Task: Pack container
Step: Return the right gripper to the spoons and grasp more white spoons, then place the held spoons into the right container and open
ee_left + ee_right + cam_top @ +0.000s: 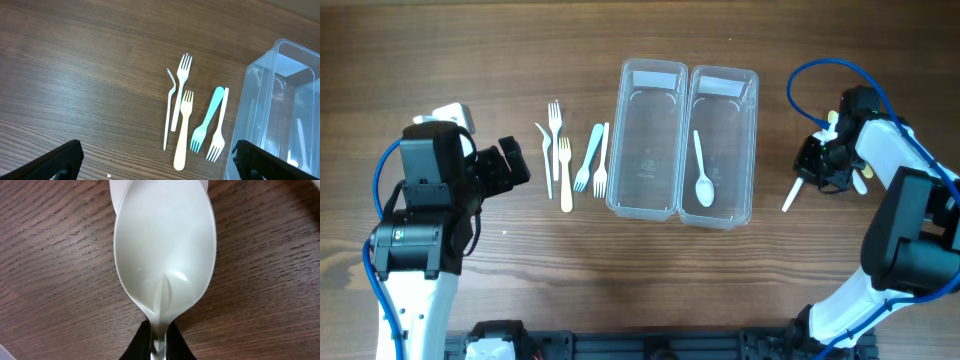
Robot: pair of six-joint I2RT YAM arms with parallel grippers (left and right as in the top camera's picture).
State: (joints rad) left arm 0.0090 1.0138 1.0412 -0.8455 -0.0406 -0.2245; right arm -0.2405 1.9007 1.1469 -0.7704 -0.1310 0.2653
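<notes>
A brown wood-grain table fills the overhead view. At its middle stand two clear plastic boxes of the same shape. They are long rectangles with rounded corners and tall walls, their long sides touching. The left box holds nothing. In the right box a white spoon lies flat on the floor, bowl toward the near end.

Just left of the boxes, five pieces of cutlery lie roughly parallel on the bare wood. The outermost is a thin bent piece, white; what it is cannot be told. Next to it are a white fork and a cream fork, both with tines pointing away from the robot. The blue fork and the inner white fork have tines pointing toward the robot. These two lie close together with a gap between their handles.

The left gripper sits left of the cutlery, apart from it, fingers spread wide with nothing between them.

The right gripper is right of the boxes, near the table, pinched onto the neck of a held spoon. This spoon is glossy off-white, its oval bowl facing the wrist camera with a small ridge where the neck joins. A white edge peeks from behind the bowl's tip, but too little shows to say what it is.
</notes>
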